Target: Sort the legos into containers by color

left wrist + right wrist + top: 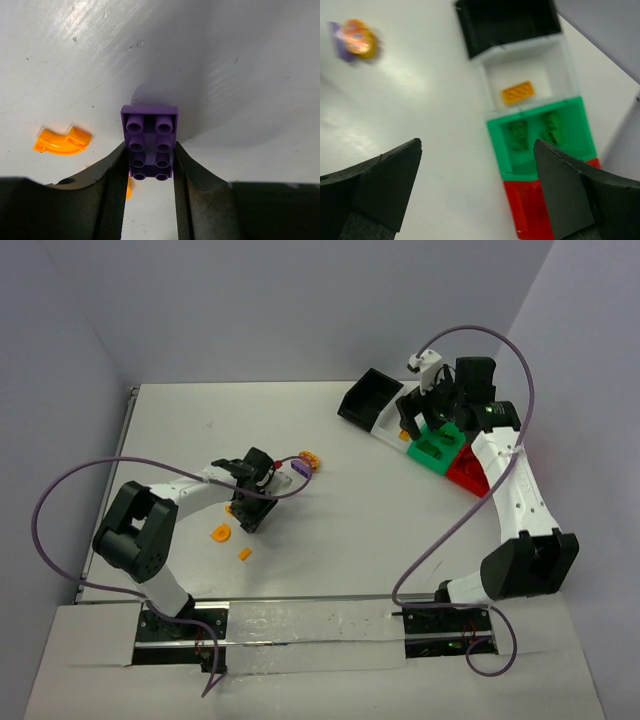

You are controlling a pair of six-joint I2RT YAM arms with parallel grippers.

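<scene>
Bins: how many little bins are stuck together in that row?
4. They sit joined in one row: the black bin at the far end, then the white bin, the green bin, and the red bin at the near end. None seems hidden.

Left arm (190, 493): white link shells, bulky black joint housings, rounded corners. Right arm (512, 485): same white-and-black build, faint dark mark on white forearm. Purple cable (62, 483) loops off left arm. Second purple cable (480, 329) arcs off right arm. Both cables run down to black bases. Small white block (425, 360) with dark spot at right wrist. Left gripper (150, 155): matte black fingers (107, 190), curved shoulders, ribbed inner pads. Right gripper (477, 175): matte black wedge-shaped fingers (580, 195), flat faces, sharp edges.
</scene>
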